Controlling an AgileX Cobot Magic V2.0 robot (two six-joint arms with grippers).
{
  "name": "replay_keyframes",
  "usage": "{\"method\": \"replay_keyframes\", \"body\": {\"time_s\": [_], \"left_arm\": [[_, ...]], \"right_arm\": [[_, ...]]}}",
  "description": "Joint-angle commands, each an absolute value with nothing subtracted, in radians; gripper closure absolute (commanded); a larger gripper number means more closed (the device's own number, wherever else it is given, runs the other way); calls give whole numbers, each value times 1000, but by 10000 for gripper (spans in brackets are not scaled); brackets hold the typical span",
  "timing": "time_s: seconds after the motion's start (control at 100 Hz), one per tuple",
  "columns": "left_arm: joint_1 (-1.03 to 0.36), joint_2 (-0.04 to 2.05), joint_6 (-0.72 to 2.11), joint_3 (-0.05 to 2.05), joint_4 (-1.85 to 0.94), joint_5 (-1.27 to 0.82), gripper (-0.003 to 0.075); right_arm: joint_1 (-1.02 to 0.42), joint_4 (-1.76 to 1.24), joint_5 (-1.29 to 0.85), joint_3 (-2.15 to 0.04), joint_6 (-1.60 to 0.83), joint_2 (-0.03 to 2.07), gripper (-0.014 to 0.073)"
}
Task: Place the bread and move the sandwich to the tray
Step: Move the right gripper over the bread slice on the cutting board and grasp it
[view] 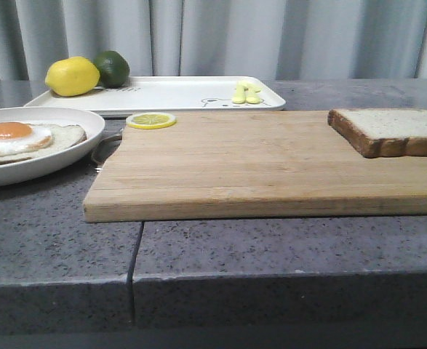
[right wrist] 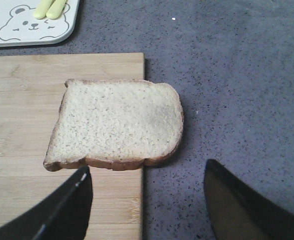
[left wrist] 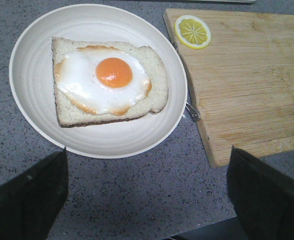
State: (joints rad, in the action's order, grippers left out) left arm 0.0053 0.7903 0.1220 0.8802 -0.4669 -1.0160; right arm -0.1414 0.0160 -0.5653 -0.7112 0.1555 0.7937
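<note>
Speckled grey stone-look counter point(view: 271, 247), matt, with a seam. Pale wooden cutting board point(view: 257, 163), fine straight grain, smooth and unvarnished-looking. Smooth white tray point(view: 177, 94), faintly glossy, plastic by its look. Round plate point(left wrist: 31, 75) off-white, matt, faintly ringed. Bread point(right wrist: 119, 120) porous, speckled crumb, rough brown crust. Sandwich point(left wrist: 109, 80) egg white glossy, yolk satin. Lemon point(view: 72, 76) dimpled, lime point(view: 113, 67) dull-shiny. Curtain point(view: 220, 36) soft grey cloth.

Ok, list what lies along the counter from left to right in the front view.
Sandwich on its round plate → lemon slice at the cutting board's back left corner → bread at the board's right end. The lemon, the lime and the tray sit farther back and overlap these spans, so they are left out.
</note>
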Motion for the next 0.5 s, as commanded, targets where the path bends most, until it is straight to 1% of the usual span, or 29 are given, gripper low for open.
{"method": "replay_keyframes", "body": {"time_s": [0.0,0.13,0.2,0.35,0.49], "left_arm": [[0,791,122,912,-503,-962,121],[0,791,122,912,-503,-962,121],[0,791,122,912,-503,-962,121],[0,791,122,912,-503,-962,121],[0,791,122,912,-503,-962,121]], "right_arm": [[-138,18,-487,-748,173,794,106],[-92,-30,-484,-748,169,796,106],[-41,-109,-479,-748,114,796,106],[84,-349,-464,-748,-145,805,106],[168,-664,-464,-748,-394,863,106]]}}
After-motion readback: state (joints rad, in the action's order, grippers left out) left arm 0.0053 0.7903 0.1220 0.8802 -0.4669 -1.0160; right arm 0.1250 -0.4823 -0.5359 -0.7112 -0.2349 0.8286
